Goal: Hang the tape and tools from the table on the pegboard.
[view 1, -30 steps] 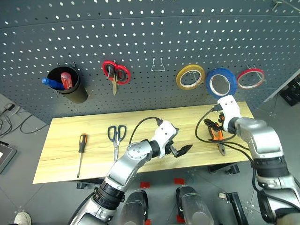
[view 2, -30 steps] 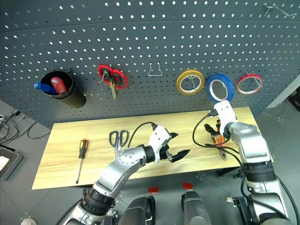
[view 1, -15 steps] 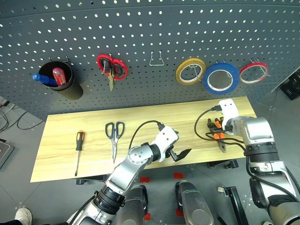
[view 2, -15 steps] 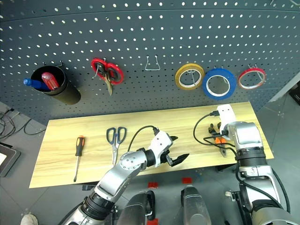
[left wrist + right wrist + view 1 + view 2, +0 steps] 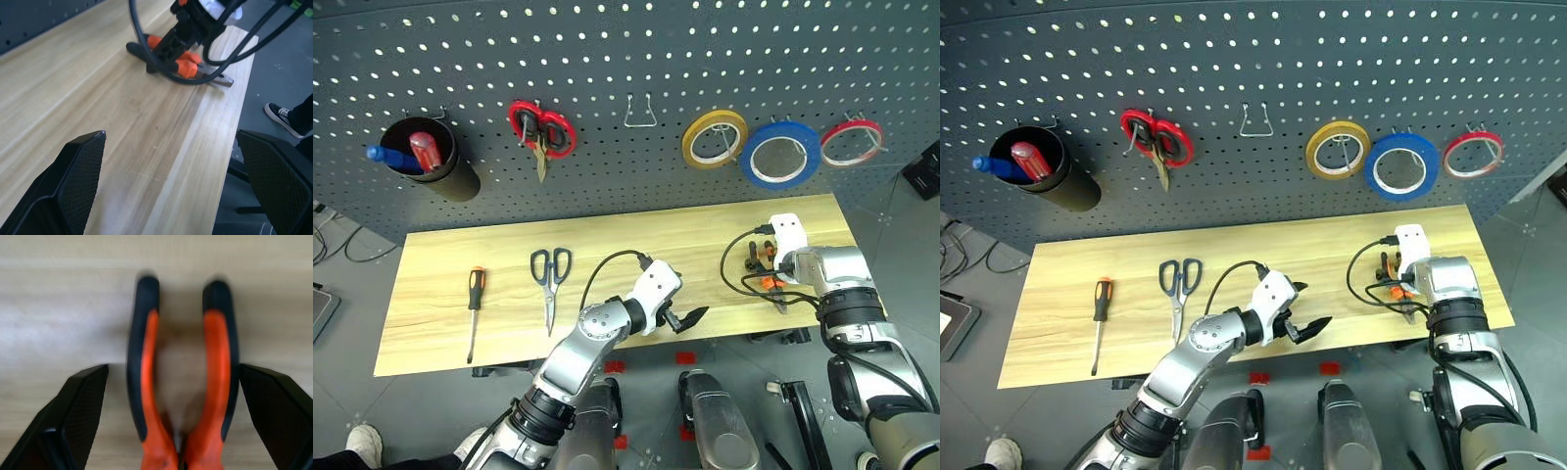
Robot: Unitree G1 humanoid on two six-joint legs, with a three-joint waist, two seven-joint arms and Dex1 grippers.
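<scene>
Long tabletop of light yellowish wood planks [image 5: 460, 284] runs left to right below the dark grey perforated pegboard [image 5: 607, 59]. Broad bare strip of wood through the middle, between the scissors and the pliers.

Orange-handled pliers with black grip ends [image 5: 181, 382] lie flat near the table's right end, close to the front edge; long axis roughly front to back, metal nose [image 5: 222, 80] toward the front edge, handle ends spread toward the pegboard. Right gripper [image 5: 171, 416] sits low over them, both black fingers spread wide, one outside each handle, not clamped; contact cannot be judged.

Left gripper [image 5: 690, 316] hangs at the front edge near mid-table, pointing right toward the pliers, fingers wide apart, holding nothing.

Scissors with dark blue-grey handles [image 5: 550, 284] lie left of centre, loops toward the pegboard, blades toward the front edge. Slim screwdriver with orange-and-black handle [image 5: 473, 311] lies further left, same front-to-back line, handle toward the board, tip near the front edge.

Wide blue ring of tape [image 5: 780, 155] hangs on the pegboard above the right end, between a yellow tape roll [image 5: 714, 138] and a thin red tape roll [image 5: 852, 142]. Bare wire hook [image 5: 640, 111] between the yellow roll and red-handled scissors [image 5: 541, 130]. Black cup [image 5: 431, 160] at far left
</scene>
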